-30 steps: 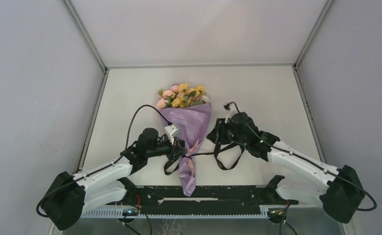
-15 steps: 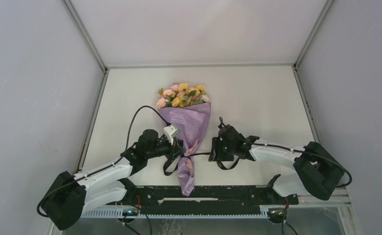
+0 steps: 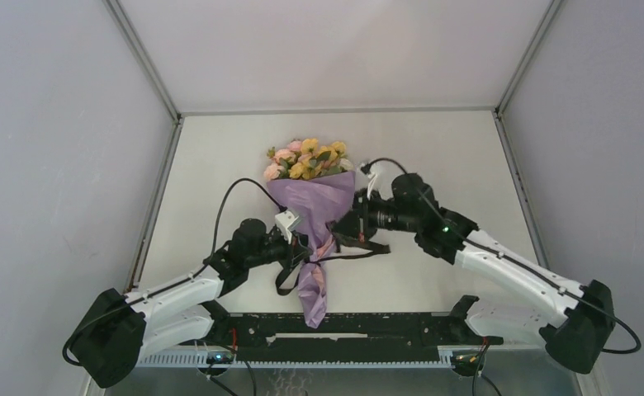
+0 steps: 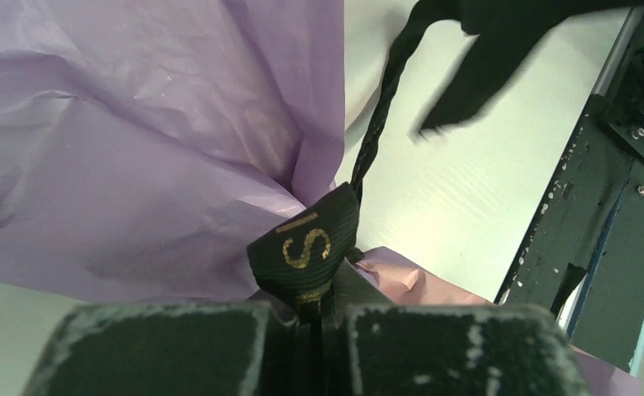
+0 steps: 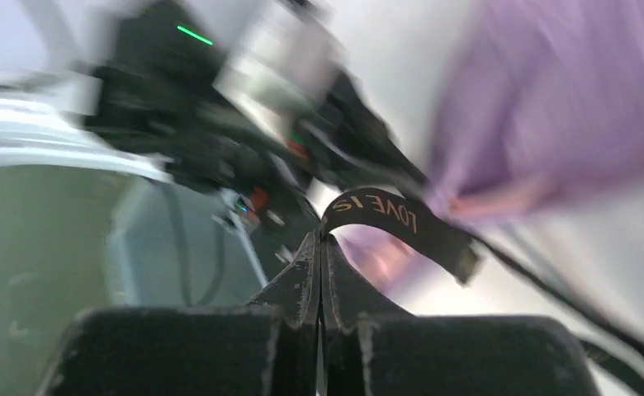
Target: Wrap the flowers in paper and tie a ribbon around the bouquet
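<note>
The bouquet lies on the table with the flowers [image 3: 306,159] at the far end. Lilac paper [image 3: 323,206] tapers toward the near edge and fills the upper left of the left wrist view [image 4: 137,165]. The black ribbon [image 3: 352,255] circles the cone's narrow waist. My left gripper [image 3: 302,247] is shut on a ribbon loop with gold letters [image 4: 306,252], jaws pressed together [image 4: 323,309]. My right gripper [image 3: 348,224], raised above the cone's right side, is shut on a lettered ribbon end [image 5: 385,213] that arches from its tips [image 5: 320,239]. The right wrist view is blurred.
A black rail [image 3: 360,326] runs along the near edge between the arm bases. A slack ribbon loop [image 3: 288,280] hangs left of the paper tail [image 3: 314,301]. Grey enclosure walls [image 3: 71,165] bound the table on both sides and at the back.
The right gripper dropped to the ribbon loop right of the cone, shut on it, then moved up and left above the paper, pulling the loop flatter. The left gripper stayed put.
</note>
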You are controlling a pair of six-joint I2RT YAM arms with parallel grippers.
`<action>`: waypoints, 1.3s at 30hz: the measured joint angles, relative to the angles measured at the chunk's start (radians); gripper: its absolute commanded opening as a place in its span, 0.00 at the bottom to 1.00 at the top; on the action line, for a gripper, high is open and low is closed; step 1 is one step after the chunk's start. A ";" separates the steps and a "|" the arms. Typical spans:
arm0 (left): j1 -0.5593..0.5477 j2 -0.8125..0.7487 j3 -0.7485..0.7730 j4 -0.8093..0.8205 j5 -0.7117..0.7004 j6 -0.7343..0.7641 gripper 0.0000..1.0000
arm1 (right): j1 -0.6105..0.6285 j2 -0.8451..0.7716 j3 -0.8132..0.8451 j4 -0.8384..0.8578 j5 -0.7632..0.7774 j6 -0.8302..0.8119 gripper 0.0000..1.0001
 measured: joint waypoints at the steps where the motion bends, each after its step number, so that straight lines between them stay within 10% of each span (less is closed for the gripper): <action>1: 0.000 0.000 -0.006 0.006 0.000 0.000 0.00 | 0.003 -0.013 0.038 0.039 -0.015 -0.002 0.00; 18: -0.002 -0.001 -0.017 0.021 0.000 0.002 0.00 | -0.042 0.462 0.394 0.503 -0.053 0.165 0.00; 26: -0.002 0.000 -0.017 0.023 0.000 0.003 0.00 | -0.017 0.723 0.564 0.317 -0.053 0.158 0.50; 39: -0.002 0.000 -0.017 0.023 -0.002 0.008 0.00 | -0.107 0.421 0.424 0.059 -0.066 -0.117 0.49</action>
